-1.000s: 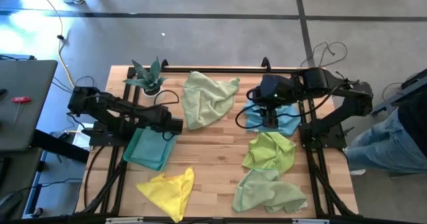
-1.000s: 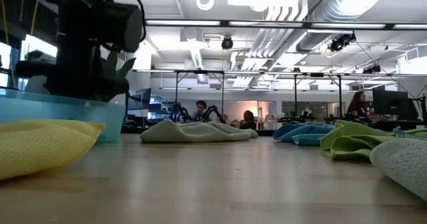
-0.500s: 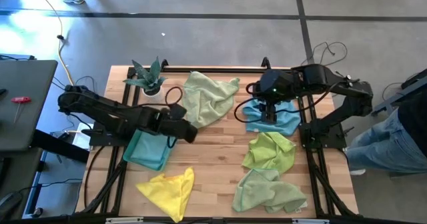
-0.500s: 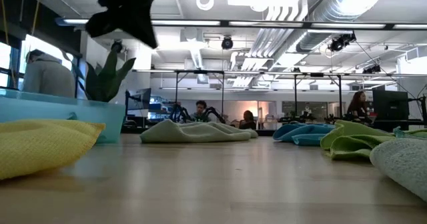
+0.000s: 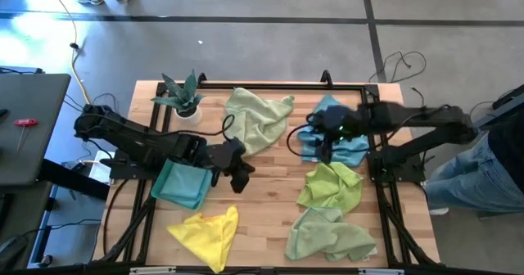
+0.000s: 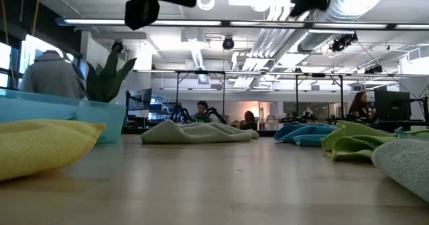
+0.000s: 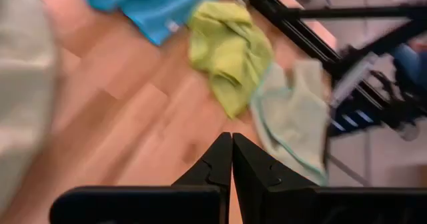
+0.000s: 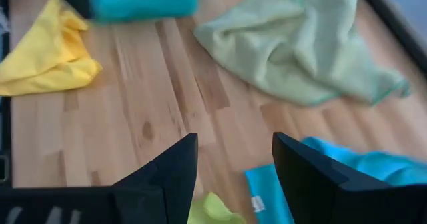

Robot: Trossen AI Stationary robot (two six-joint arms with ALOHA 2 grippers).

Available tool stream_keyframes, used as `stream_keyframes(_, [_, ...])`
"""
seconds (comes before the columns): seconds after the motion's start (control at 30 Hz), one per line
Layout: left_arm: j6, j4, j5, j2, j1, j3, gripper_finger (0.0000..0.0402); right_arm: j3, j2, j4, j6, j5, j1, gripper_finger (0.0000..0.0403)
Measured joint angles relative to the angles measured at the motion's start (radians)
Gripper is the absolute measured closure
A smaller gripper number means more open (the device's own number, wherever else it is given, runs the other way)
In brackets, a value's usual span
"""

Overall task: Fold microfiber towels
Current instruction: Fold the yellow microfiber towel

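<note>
Several microfiber towels lie on the wooden table. A folded teal one (image 5: 182, 183) is at the left and a yellow one (image 5: 209, 230) at the near edge. A pale green one (image 5: 255, 119) lies far centre and a sky blue one (image 5: 337, 146) far right. Lime (image 5: 330, 185) and pale green (image 5: 327, 236) heaps lie near right. My left gripper (image 5: 239, 175) hangs shut and empty over bare wood right of the teal towel, its fingers together in the left wrist view (image 7: 231, 144). My right gripper (image 8: 233, 161) stands open and empty above the blue towel's left edge (image 8: 333, 177).
A small potted plant (image 5: 182, 95) stands at the far left corner. Bare wood (image 5: 262, 193) lies between the towels at the table's middle. A black frame (image 5: 377, 169) runs along the table's edges. A person's legs (image 5: 483, 173) show beyond the right edge.
My left gripper has risen from just above the teal towel, gone toward the table's middle and near edge, and rolled, staying shut. My right gripper has come down toward the blue towel, still open. The towels have kept their places.
</note>
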Motion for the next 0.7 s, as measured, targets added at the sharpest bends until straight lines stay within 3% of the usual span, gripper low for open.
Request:
stream_keyframes(0.1, [-0.041,0.014,0.09,0.02,-0.025,0.0,0.0399,-0.131,-0.005,0.183,0.033,-0.05,0.006,0.0219])
stream_keyframes(0.43, [-0.293,0.012,0.138,0.026,-0.235,0.001,0.0399,-0.473,0.073,0.966,0.128,-0.241,0.071,0.0219])
stream_keyframes(0.57, [-0.357,0.016,0.053,0.027,-0.35,0.001,0.0399,-0.515,0.188,1.214,0.145,-0.259,0.123,0.0219])
stream_keyframes(0.7, [-0.449,0.014,0.011,0.049,-0.448,0.001,0.0398,-0.453,0.323,1.24,0.145,-0.26,0.159,0.0219])
